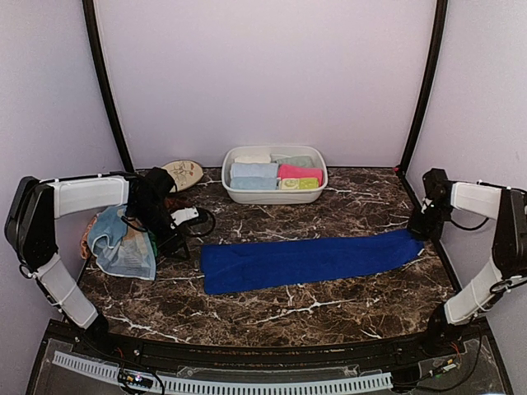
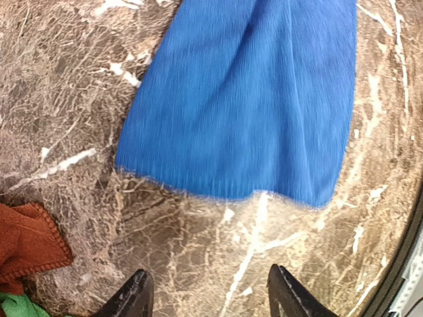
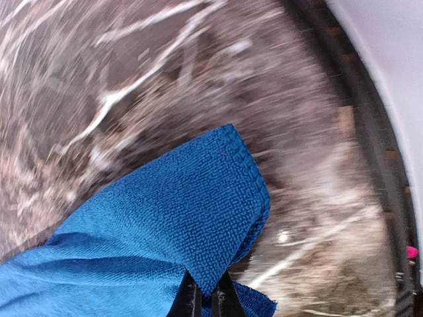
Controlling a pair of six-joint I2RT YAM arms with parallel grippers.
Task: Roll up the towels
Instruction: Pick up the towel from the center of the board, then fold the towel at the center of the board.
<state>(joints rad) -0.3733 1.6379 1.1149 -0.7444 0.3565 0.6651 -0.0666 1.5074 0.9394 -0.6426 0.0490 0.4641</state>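
Note:
A royal blue towel (image 1: 305,261) lies stretched out flat and long across the middle of the marble table. My right gripper (image 1: 418,233) is shut on its right end, and in the right wrist view (image 3: 205,298) the pinched corner (image 3: 198,218) is lifted and folded over. My left gripper (image 1: 177,245) is open and empty just left of the towel's left end; in the left wrist view (image 2: 210,296) the towel's edge (image 2: 244,105) lies ahead of the fingers. A heap of unrolled towels (image 1: 123,243) lies at the left. Rolled towels (image 1: 276,174) sit in the tub.
A white rectangular tub (image 1: 247,195) stands at the back centre. A cream oval plate (image 1: 183,173) lies at the back left. A rust-brown towel (image 2: 26,241) and a green one (image 2: 20,307) show at the left wrist view's lower left. Dark table frame at the right edge (image 3: 370,132).

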